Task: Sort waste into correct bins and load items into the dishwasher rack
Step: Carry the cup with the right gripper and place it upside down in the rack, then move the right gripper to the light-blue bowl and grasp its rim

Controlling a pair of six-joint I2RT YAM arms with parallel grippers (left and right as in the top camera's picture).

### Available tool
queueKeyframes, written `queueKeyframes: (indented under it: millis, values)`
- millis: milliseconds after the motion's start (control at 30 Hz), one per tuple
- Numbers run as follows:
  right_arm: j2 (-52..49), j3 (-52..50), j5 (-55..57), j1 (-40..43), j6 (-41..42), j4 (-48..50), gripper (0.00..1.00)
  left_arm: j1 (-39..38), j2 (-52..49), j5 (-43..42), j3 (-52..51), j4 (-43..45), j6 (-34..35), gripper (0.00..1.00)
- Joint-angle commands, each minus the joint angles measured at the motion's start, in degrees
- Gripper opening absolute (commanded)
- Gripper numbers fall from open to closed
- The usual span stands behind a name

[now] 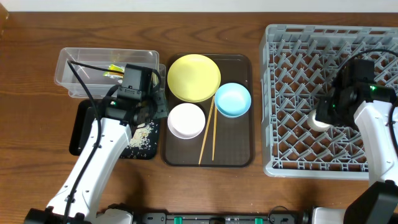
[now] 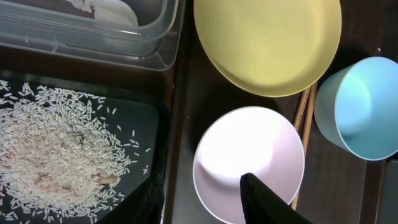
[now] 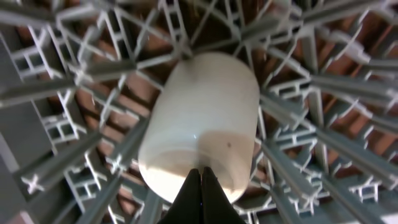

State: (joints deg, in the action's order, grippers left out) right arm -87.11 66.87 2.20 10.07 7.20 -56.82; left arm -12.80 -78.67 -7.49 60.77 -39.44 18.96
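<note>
The clear tub holds the green-and-yellow wrapper. The black tray holds the rice, which also shows in the left wrist view. My left gripper is open and empty. It straddles the black tray's right edge and the white bowl. The yellow plate, blue bowl and chopsticks lie on the brown tray. My right gripper is shut, its tips just in front of the pale cup lying in the grey rack.
The brown serving tray sits between the black tray and the rack. The clear tub's rim lies close above the left gripper, with something white inside it. Rack pegs surround the cup.
</note>
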Motion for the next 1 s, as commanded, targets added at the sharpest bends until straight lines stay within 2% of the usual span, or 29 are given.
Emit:
queueKeyframes:
  millis: [0,267,433,500,533,567,633,667,767,867,967]
  values:
    - [0.7,0.7,4.3,0.5,2.2,2.0,0.01,0.3,0.6,0.7,1.0,-0.2,-1.1,0.43]
    - [0.7,0.7,7.0,0.5,2.4,3.3,0.01,0.3,0.6,0.7,1.0,-0.2,-1.1,0.43]
    - [1.6,0.7,2.3,0.4,2.0,3.6,0.04,0.3,0.6,0.7,1.0,-0.2,-1.1,0.44]
    - [2.6,1.1,-3.2,0.3,-0.3,4.8,0.11,0.3,0.6,0.7,1.0,-0.3,-1.2,0.49]
    - [3.4,1.4,-7.1,0.3,-1.7,5.7,0.2,0.3,0.6,0.7,1.0,-0.5,-1.2,0.51]
    - [4.4,1.7,-11.8,0.3,-2.8,7.0,0.36,0.3,0.5,0.7,1.0,-0.7,-1.2,0.52]
    - [6.2,1.7,-21.9,0.3,-4.4,11.0,0.59,0.3,0.6,0.7,1.0,-1.1,-1.2,0.53]
    - [7.1,1.7,-27.7,0.3,-4.5,13.6,0.62,0.3,0.6,0.7,1.0,-1.4,-1.2,0.53]
    - [8.2,1.7,-37.0,-1.2,-4.5,19.5,0.6,0.3,0.6,1.7,1.0,-2.9,-1.1,0.54]
    - [8.1,1.7,-36.2,-5.1,-4.5,22.4,0.59,0.3,0.6,7.4,1.0,-6.1,2.3,0.54]
    - [7.6,1.7,-29.8,-11.6,-6.7,23.8,0.57,0.4,0.7,13.8,1.0,-9.7,7.2,0.54]
